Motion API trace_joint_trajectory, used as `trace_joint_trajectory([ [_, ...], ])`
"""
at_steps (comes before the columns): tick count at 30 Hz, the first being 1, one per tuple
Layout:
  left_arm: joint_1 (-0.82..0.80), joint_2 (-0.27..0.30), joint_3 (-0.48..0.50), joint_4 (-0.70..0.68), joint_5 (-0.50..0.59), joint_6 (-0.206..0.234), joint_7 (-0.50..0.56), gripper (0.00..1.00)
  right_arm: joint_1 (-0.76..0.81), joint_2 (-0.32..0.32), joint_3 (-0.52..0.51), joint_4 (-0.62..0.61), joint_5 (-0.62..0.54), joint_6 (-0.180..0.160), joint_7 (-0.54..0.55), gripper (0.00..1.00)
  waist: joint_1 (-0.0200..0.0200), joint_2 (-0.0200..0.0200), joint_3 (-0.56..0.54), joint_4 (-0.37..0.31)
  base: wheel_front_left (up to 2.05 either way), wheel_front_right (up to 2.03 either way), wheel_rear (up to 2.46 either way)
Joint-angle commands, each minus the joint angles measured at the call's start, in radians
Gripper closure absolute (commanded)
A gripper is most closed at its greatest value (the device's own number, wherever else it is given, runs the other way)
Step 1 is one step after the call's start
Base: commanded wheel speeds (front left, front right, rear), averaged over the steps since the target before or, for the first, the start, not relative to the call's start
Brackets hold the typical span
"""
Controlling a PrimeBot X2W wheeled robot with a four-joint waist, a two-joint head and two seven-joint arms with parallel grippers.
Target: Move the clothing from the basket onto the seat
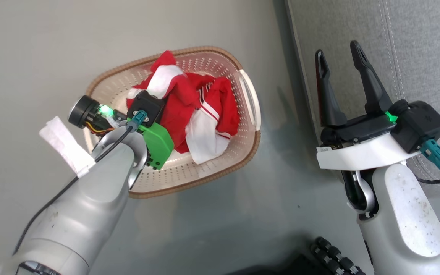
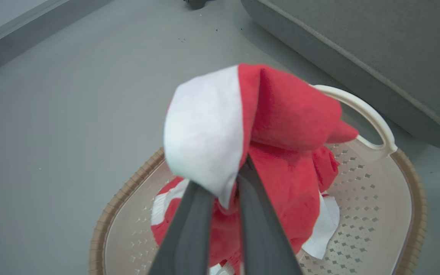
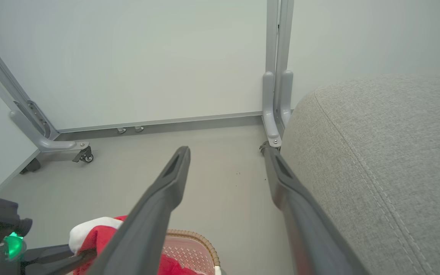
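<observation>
Nearest, the left arm (image 1: 78, 214) reached forward over the near left rim of the basket (image 1: 220, 173). The left gripper (image 2: 227, 183) was clamped on a bunched fold of the clothing (image 1: 189, 103), its two fingers close together with red and white cloth pinched between them. The fold stood higher than the basket's rim, and red cloth hung from it down to the rest of the pile. That pile lay inside the basket, mostly towards its right side, with a white panel draped near the front wall. Bare perforated wall showed along the front and the far rim.

To the right, the right gripper (image 1: 338, 49) was spread wide and held nothing. It hung above the floor (image 1: 33, 57) at the seat's (image 1: 414, 46) left edge. In the right wrist view one finger ran just beside the seat's rounded edge; whether it touched could not be told.

The basket stood on the floor beside the seat, its right handle (image 1: 248, 99) facing the seat's edge with a strip of bare floor between them. The grey seat top with its stitched seam was free of cloth.

Left of the basket and beyond it the floor lay open. Farther off, a grey metal upright (image 3: 275, 95) stood at the seat's far corner, and a slanted frame leg with a castor (image 3: 86, 154) stood to the left, both against a pale wall (image 3: 147, 57).
</observation>
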Motion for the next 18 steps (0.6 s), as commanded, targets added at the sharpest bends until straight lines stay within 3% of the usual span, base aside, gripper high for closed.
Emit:
trace_joint_trajectory([
  [1, 0.041, 0.013, 0.025, -0.054, -0.02, 0.013, -0.006, 1.0, 0.021, -0.003, -0.007, 0.007, -0.011, 0.0, -0.003, 0.0, 0.0001, 0.0, -0.106, 0.086, 0.0, 0.0, 0.0],
  [12, 0.249, 0.067, 0.219, -0.46, -0.069, 0.081, -0.005, 1.0, 0.095, -0.003, -0.043, 0.019, -0.047, 0.0, 0.025, 0.0, 0.0001, 0.0, -0.252, 0.167, 0.0, 0.0, 0.0],
  [18, 0.334, 0.078, 0.308, -0.644, -0.053, 0.078, -0.005, 1.0, 0.138, -0.003, -0.056, 0.006, -0.052, 0.0, 0.053, 0.0, 0.0001, 0.0, -0.326, 0.194, 0.0, 0.0, 0.0],
])
